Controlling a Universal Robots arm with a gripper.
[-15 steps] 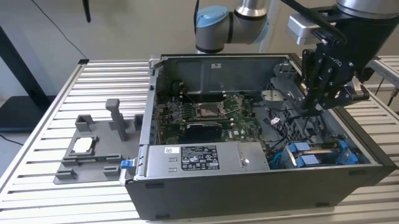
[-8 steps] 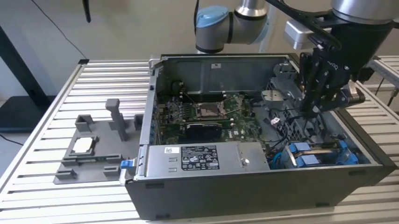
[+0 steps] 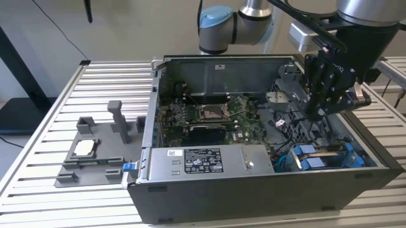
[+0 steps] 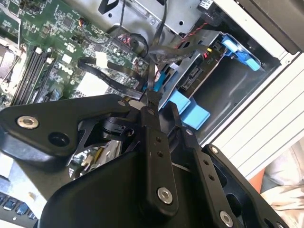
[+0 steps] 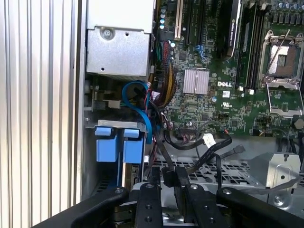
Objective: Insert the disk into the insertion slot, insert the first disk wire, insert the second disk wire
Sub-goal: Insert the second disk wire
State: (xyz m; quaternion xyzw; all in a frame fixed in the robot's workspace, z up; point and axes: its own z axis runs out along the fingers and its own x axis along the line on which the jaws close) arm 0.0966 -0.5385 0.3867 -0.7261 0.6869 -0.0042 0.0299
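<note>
"Where were your fingers at that moment?"

"Down inside the open computer case (image 3: pixel 254 204), which stood on the slatted bench (image 3: pixel 38 142). My fingers (image 3: pixel 315 112) hung from the arm over the half of the case on the exterior view's right, beside the motherboard (image 3: pixel 203 116)."

"Apart or together?"

"Slightly apart, around a black wire (image 5: pixel 168 175) but not yet closed on it. In both wrist views its dark end sat between my tips, and the rest of it trailed off into the other cables by the motherboard. Which of the disk's wires it was, I couldn't tell."

"And the disk?"

"The disk (image 3: pixel 326 150) lay in the insertion slot (image 3: pixel 339 162), in the near corner of the case on the exterior view's right. Its blue carrier (image 5: pixel 133 149) showed at the mouth. I was near it but not touching it."

"Anything else around you?"

"A grey box (image 3: pixel 203 161) with a black-and-white sticker sat just beside the slot, along the near wall of the case. A grey fixture tray (image 3: pixel 89 166) with upright posts lay on the bench outside the case, on the exterior view's left, well apart from me."
</note>
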